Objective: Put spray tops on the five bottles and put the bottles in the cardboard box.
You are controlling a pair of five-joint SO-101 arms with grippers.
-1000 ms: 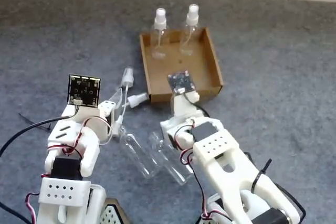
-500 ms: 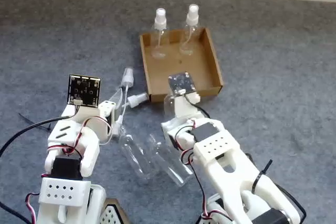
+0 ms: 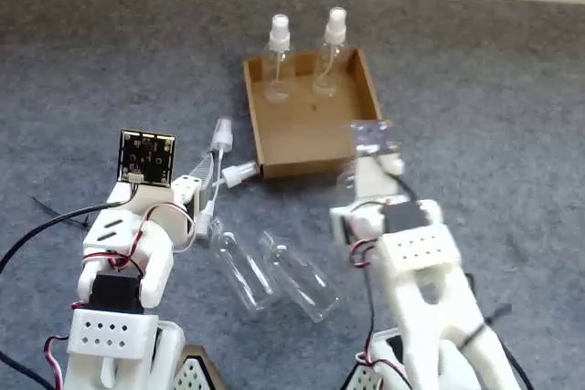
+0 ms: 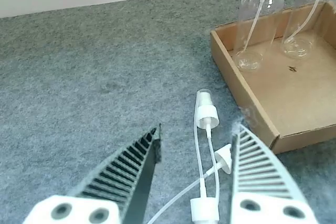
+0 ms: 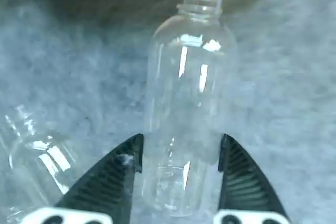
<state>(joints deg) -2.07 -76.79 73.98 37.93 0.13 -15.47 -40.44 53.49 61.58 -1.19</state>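
Bottle point(image 5: 191, 77) without top, clamped between the jaws of right gripper point(image 5: 181, 148), near cardboard box point(image 3: 259, 134). Left gripper point(image 4: 197, 130) part open, holding nothing (loose spray tops point(image 4: 206, 116) below on the desk point(image 3: 475, 61)). Two capped bottles point(image 3: 277, 61) standing in the box; two bare ones point(image 3: 297, 276) lying between the arms.

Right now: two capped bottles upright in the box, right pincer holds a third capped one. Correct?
No. The bottle in the right pincer has no spray top; the right wrist view shows its threaded neck open. The two capped bottles do stand upright in the box.
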